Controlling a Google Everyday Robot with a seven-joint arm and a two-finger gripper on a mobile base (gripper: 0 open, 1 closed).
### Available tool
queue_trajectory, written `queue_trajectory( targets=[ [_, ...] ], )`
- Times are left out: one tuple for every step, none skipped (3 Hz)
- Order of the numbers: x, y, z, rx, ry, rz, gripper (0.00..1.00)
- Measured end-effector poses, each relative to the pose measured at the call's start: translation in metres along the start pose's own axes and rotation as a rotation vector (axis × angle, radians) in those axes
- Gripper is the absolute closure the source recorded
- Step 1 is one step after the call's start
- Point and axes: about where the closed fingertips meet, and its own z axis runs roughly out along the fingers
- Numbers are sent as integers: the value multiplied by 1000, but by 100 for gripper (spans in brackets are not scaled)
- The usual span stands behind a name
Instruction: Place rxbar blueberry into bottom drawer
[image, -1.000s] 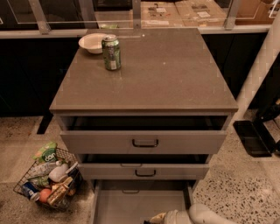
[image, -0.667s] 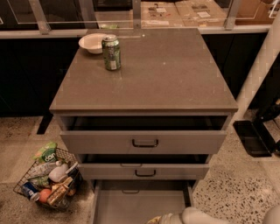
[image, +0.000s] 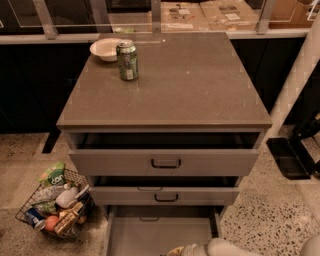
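Gripper (image: 182, 250) low over the front of the open bottom drawer (image: 150, 232), at the lower edge of view.

The view's edge cuts the gripper off, so its opening and any hold cannot be told. The rxbar blueberry cannot be made out, so its place, long axis and heading cannot be told. The drawer's grey floor runs away from the gripper. Directly beyond and above are the middle drawer (image: 200, 196) and top drawer (image: 210, 162), both slightly open. Far beyond and to the left, a green can (image: 127, 60) stands upright on the cabinet top (image: 190, 85), its label unreadable, with a white bowl (image: 104, 49) just behind. Left of the gripper, a wire basket (image: 24, 210) of packets sits on the floor.
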Motion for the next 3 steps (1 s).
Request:
queue_trajectory(
  targets=[
    [0,2,1,-3,-1,0,35],
    [-1,3,3,-6,-2,1,13],
    [-1,5,4,-9,-3,2,0]
  ],
)
